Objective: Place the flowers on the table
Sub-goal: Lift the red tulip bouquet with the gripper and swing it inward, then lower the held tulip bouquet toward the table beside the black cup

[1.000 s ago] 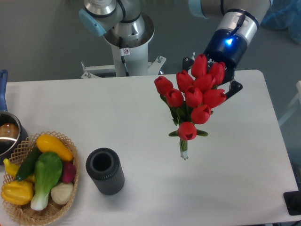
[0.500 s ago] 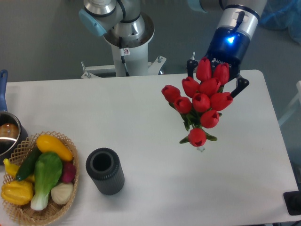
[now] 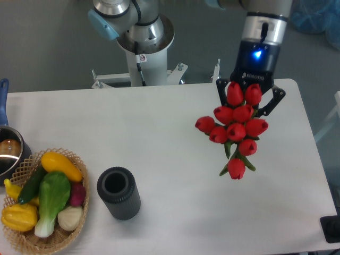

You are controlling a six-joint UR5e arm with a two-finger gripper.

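Overhead view of the workspace. The table [image 3: 159, 159], a white top with rounded corners, fills most of the field. At its 12 o'clock edge stands the arm's base [image 3: 139, 37]; a small red-and-white sticker on its column is too small to read.

The wicker basket [image 3: 32, 236] of yellow and green vegetables sits at 8 o'clock, with the rim of a metal pot [image 3: 9, 154] just above it at 9 o'clock. A black cylindrical vase [image 3: 119, 193], upright with its mouth open to the camera, stands just right of the basket, at about 7 o'clock.

The flowers [image 3: 236, 130], red tulips with green leaves, hang at about 3 o'clock, heads toward the camera and stems hidden beneath them. The gripper [image 3: 248, 101] is above the bunch with its dark fingers spread to either side of the topmost blooms; it appears to be clamped on the bunch, though the contact itself is hidden. A blue light glows on the wrist, above white lettering that looks like a maker's name but cannot be read with confidence.

Step in hand, judged: carrying the bunch over bare tabletop. The next move calls for moving the bunch left toward the black vase, still holding it.
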